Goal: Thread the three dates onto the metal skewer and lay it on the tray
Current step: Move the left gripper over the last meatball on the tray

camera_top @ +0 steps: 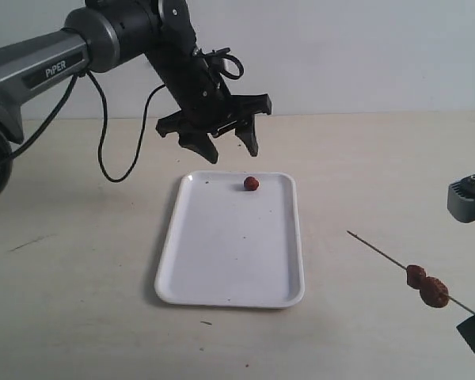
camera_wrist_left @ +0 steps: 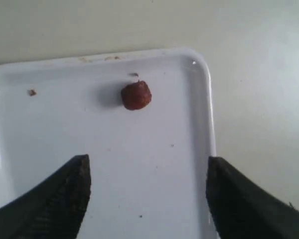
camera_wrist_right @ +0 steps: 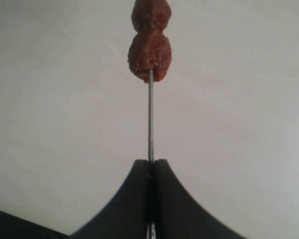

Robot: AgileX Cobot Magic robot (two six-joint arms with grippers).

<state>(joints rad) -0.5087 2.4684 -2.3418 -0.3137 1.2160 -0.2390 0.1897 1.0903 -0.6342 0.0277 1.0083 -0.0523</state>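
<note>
The left gripper (camera_top: 231, 150) has its jaws spread wide with nothing between them. Its two dark fingers (camera_wrist_left: 55, 199) hang over the white tray (camera_wrist_left: 65, 129) without touching it. Just past the fingertips, roughly in line with the gap between them, the loose date (camera_wrist_left: 136, 95) lies by itself on the tray floor, close to the rim farthest from the jaws. A few small crumbs lie near it. In the exterior view this date (camera_top: 252, 184) sits below the open jaws, on the tray (camera_top: 222, 269), which rests flat on the pale table (camera_top: 79, 237).

The right gripper (camera_wrist_right: 150, 164) has its jaws pressed tight together on the metal skewer (camera_wrist_right: 150, 114), pinching one end of the thin rod. The rod runs straight out from the fingertips. After a bare stretch come the two threaded dates (camera_wrist_right: 149, 55), one touching the other. In the exterior view the two threaded dates (camera_top: 426, 285) sit close to the jaws, and the metal skewer (camera_top: 380, 252) goes on bare beyond them. Its free end points toward the tray but stops short, well apart from the rim and from the left gripper.
</note>
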